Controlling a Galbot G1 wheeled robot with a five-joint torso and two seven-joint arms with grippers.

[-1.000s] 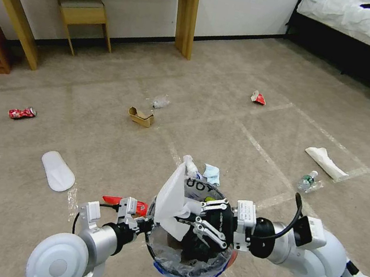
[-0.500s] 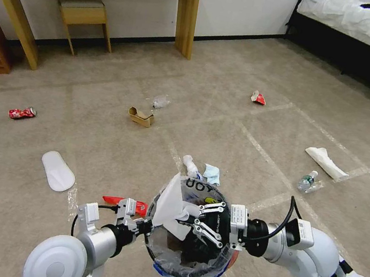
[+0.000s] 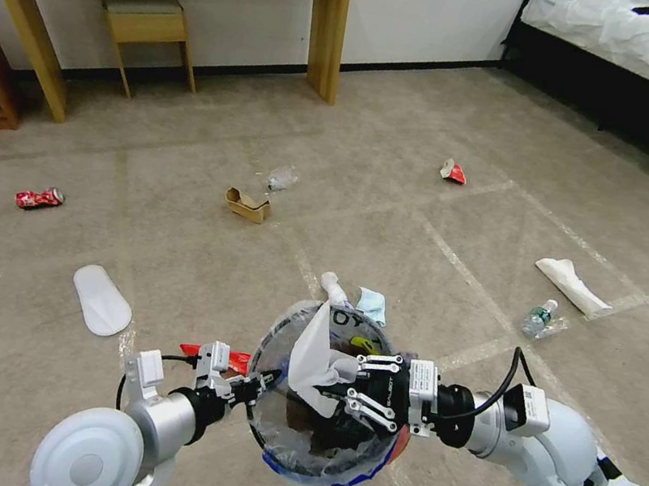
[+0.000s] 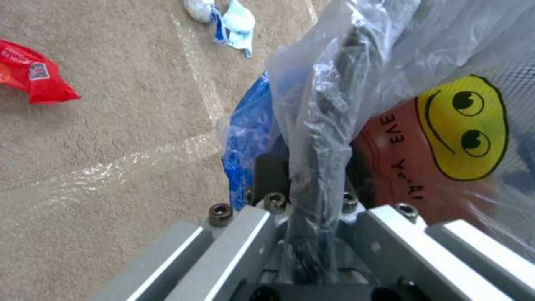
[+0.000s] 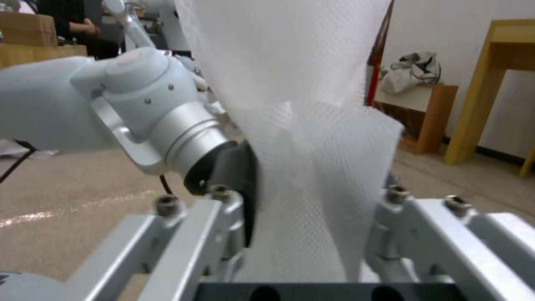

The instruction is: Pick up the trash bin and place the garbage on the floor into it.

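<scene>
Right gripper [image 3: 339,385], opening on white mesh slipper [image 3: 313,348], sits directly over round red plastic-lined trash bin [image 3: 284,446], whose rim the left gripper [image 3: 258,391] pinches.

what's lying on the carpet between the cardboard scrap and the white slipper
Nothing: head view shows bare beige carpet between the brown cardboard scrap and the flat white oval slipper.

The head camera looked forward and down over the carpet [image 3: 172,268]. Both wrist cameras sat very near the bin [image 3: 285,442], which the head and left wrist views shared.
</scene>
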